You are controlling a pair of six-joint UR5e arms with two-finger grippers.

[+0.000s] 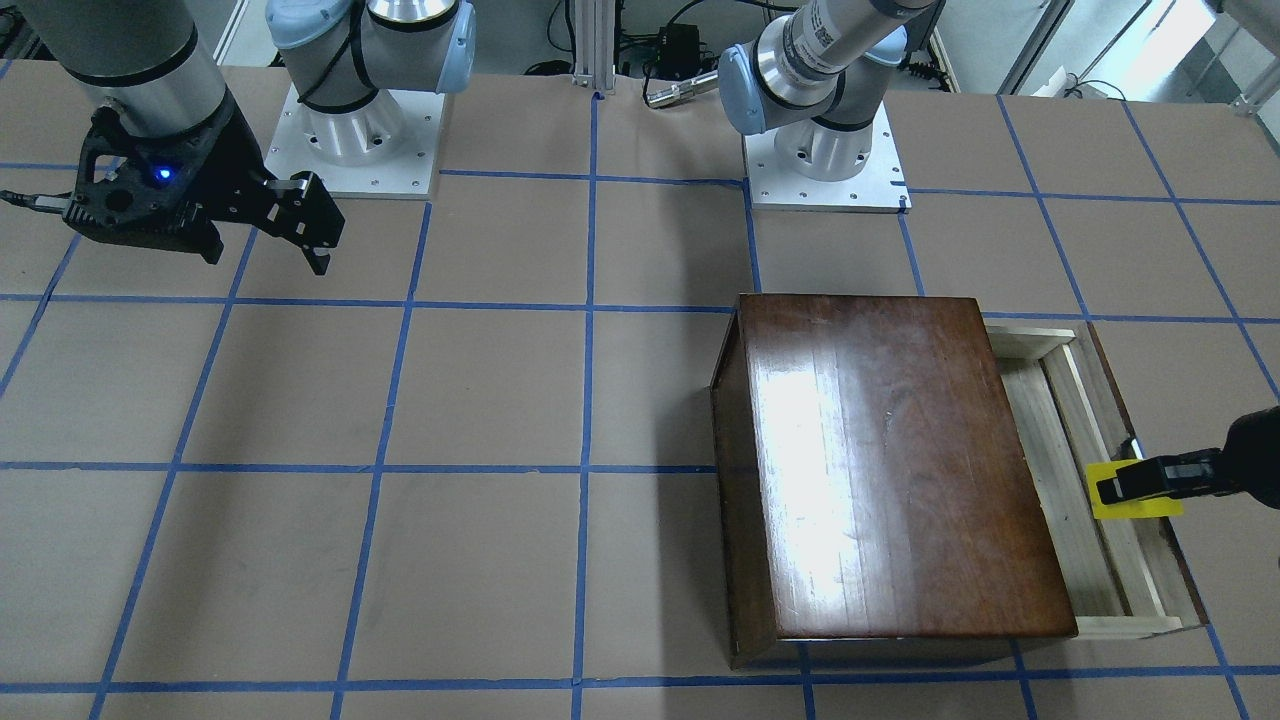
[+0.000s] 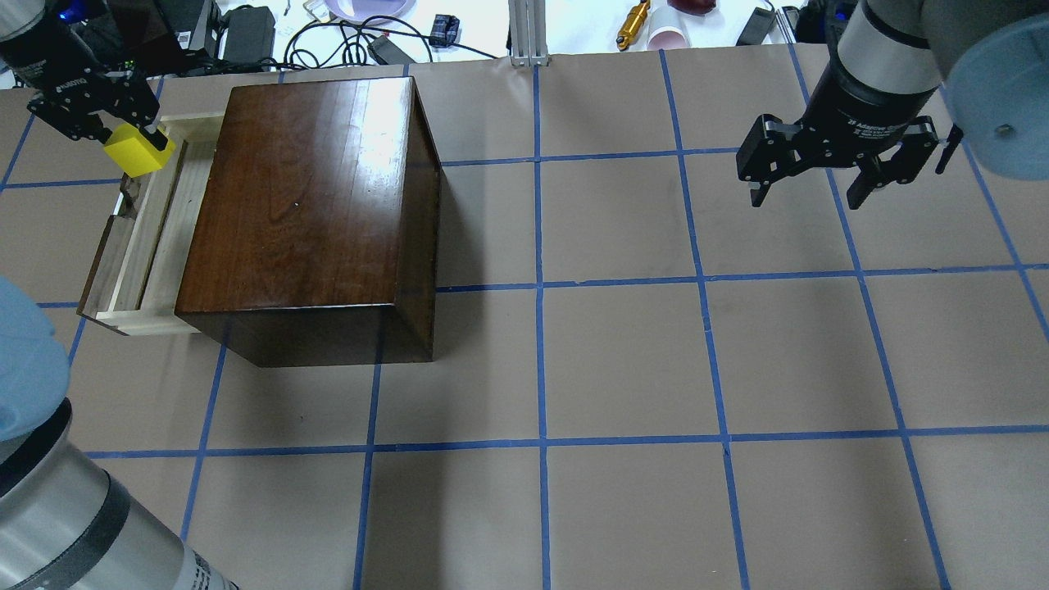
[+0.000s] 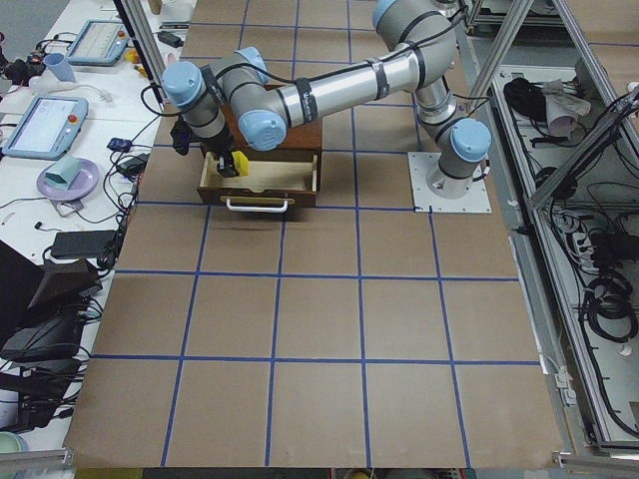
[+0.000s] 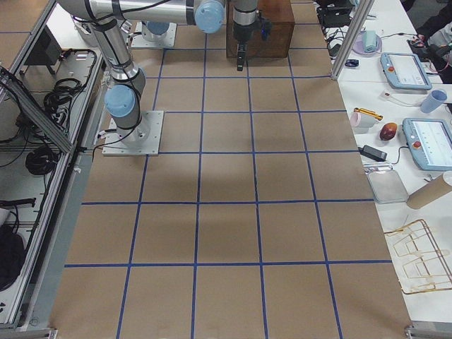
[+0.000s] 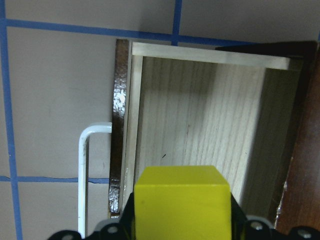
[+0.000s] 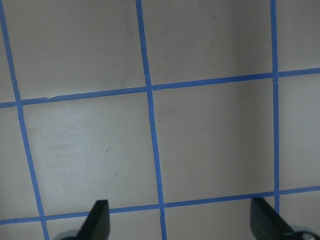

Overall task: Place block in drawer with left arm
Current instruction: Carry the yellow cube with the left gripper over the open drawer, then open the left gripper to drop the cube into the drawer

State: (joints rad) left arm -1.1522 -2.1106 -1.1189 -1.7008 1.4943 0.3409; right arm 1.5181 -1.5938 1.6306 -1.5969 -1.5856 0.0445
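The black left end effector (image 2: 123, 135) grips the small bright yellow block (image 2: 139, 152), which hangs above the pulled-out pale raw-wood drawer (image 5: 200, 110) of the glossy dark-brown wooden box (image 2: 303, 188). In the wrist view the block's edge sits close to the drawer's front wall. It should probably nudge inward, descend, then release low. The right end effector (image 2: 810, 197) hangs spread wide over the brown bench (image 2: 656, 369).

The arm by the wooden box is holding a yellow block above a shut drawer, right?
No: the drawer is pulled open, as the overhead view shows. The left gripper does hold the yellow block above it, by the wooden box.
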